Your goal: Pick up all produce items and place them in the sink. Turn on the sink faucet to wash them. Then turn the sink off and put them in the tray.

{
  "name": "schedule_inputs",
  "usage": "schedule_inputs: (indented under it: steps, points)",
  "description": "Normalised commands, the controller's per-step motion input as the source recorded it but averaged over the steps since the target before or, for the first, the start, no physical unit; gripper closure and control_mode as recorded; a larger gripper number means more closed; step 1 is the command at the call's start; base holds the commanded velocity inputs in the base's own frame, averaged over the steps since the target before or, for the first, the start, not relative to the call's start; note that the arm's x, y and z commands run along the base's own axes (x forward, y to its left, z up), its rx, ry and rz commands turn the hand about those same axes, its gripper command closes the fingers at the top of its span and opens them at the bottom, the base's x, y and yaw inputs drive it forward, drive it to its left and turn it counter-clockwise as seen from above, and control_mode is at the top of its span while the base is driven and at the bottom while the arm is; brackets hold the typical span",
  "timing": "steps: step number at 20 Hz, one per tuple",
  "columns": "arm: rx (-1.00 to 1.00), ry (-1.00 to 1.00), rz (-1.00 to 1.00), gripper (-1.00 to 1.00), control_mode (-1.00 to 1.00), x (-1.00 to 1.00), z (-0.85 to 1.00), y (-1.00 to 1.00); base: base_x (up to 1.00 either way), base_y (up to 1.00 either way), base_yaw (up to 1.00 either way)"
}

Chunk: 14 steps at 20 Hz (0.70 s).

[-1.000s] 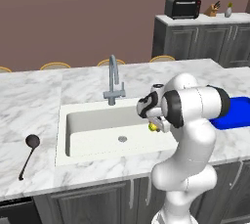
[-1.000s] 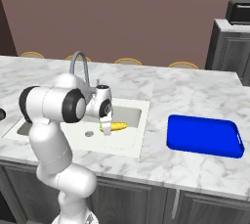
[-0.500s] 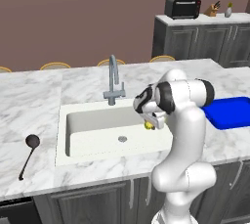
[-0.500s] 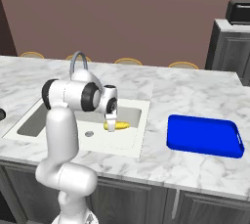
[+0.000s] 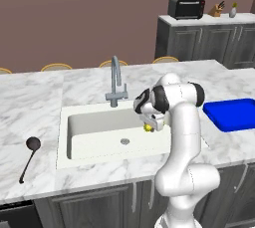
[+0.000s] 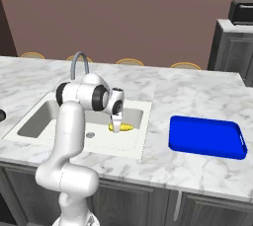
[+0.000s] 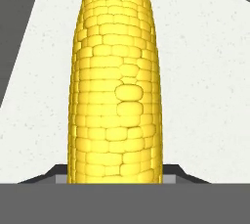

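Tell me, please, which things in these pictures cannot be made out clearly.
- Claw fingertips: in the hand view the corn cob covers them; whether it is gripped is unclear.
- Corn's near end: hand view, hidden behind the grey gripper body.
- Faucet lever: left base view, too small.

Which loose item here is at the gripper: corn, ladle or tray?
The yellow corn cob, over the sink at the gripper; ladle and blue tray lie on the counter.

White arm with dark joints bent forward at elbow, wrist turned down; two-finger gripper [image 6: 116, 129] pointing downward, fingers clamped on yellow corn cob [image 6: 123, 127].
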Motion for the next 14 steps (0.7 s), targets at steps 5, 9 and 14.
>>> schedule_inputs:
  steps: [5,9,14]
  points:
    - [0.03,-0.02,0.0,1.0,-1.0,0.24,-0.45,-0.11,0.0,0.0,0.0]
    - [0.02,-0.07,0.0,1.0,-1.0,0.0,-0.45,-0.12,0.0,0.0,0.0]
    - [0.02,-0.02,0.0,-1.0,-1.0,0.06,-0.37,0.0,0.0,0.0,0.0]
